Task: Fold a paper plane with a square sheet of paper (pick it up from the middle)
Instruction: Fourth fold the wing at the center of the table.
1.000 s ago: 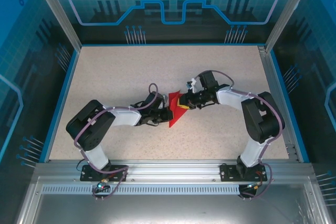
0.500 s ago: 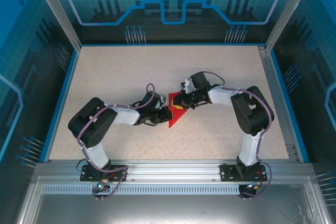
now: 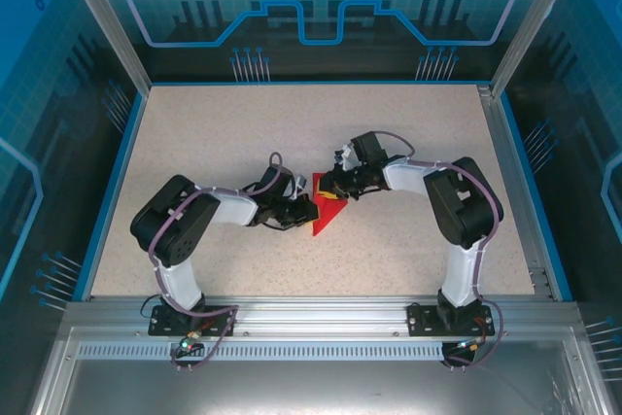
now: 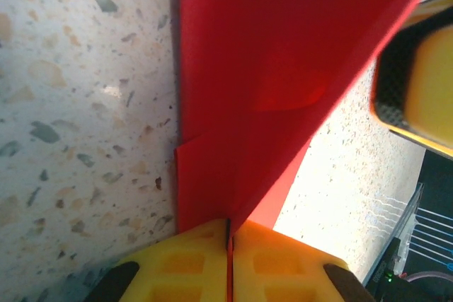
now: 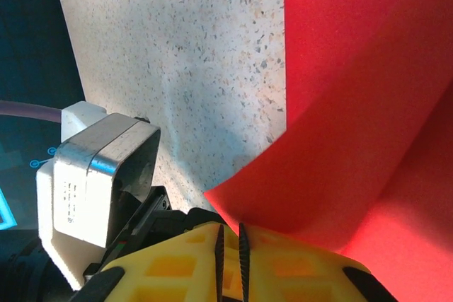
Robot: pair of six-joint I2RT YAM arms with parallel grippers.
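Left gripper [image 4: 228, 235] pinches the folded red sheet [image 3: 325, 220] at the centre of the table [image 3: 214, 133], on its left side, right gripper slightly open at its far side; I'd move them in sync, left pinch tight, so the crease lands straight.

Square sheet of paper [image 3: 324, 223] lies mid-table [image 3: 214, 133]; left gripper [image 3: 310, 209] at paper's left edge, right gripper [image 3: 332, 193] at its rear-right.

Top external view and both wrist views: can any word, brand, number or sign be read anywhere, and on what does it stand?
No readable text anywhere.
Red paper: plain, unmarked.
Grey-and-white block in the right wrist view: tiny raised marks, too small to read.
Back wall: gear and circuit-line graphics, no words.
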